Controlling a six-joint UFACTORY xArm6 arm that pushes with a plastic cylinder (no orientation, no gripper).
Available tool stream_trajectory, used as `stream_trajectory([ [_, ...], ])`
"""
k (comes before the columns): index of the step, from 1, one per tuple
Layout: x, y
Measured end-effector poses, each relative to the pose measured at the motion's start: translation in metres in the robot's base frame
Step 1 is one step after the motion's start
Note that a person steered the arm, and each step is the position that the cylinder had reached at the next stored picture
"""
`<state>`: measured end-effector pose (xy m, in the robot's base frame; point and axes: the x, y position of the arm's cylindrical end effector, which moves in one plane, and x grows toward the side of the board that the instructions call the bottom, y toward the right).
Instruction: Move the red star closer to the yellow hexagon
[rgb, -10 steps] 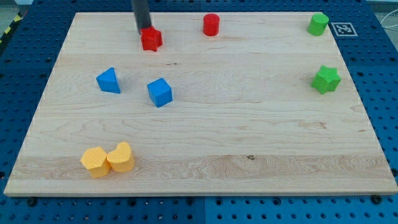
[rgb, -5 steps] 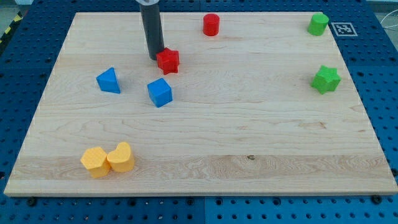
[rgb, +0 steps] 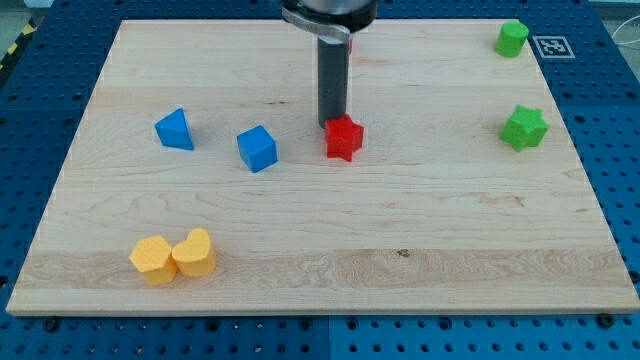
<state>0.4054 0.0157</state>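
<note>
The red star (rgb: 343, 138) lies near the middle of the wooden board (rgb: 400, 220), right of the blue cube (rgb: 257, 148). My tip (rgb: 331, 123) touches the star's upper left edge. The yellow hexagon (rgb: 153, 260) sits at the view's bottom left, touching a yellow heart-shaped block (rgb: 195, 253) on its right. The rod and arm hide the red cylinder at the view's top.
A blue triangular block (rgb: 175, 129) lies at the left. A green star (rgb: 524, 127) lies at the right and a green cylinder-like block (rgb: 512, 38) at the top right corner. A marker tag (rgb: 550, 46) sits off the board's top right.
My tip has pushed the red star from the top left down and to the right, past the blue cube. The other blocks have not moved.
</note>
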Motion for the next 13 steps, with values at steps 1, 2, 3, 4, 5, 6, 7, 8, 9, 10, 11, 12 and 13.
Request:
stream_trajectory([
  [1,0.006,0.032],
  [2,0.010,0.069],
  [3,0.032,0.067],
  [4,0.070,0.037],
  [5,0.061,0.042],
  [6,0.017,0.062],
  [7,0.000,0.049],
  [8,0.035,0.034],
  [9,0.051,0.034],
  [10,0.051,0.018],
  [11,0.051,0.009],
  [12,0.051,-0.009],
  [13,0.052,-0.026],
])
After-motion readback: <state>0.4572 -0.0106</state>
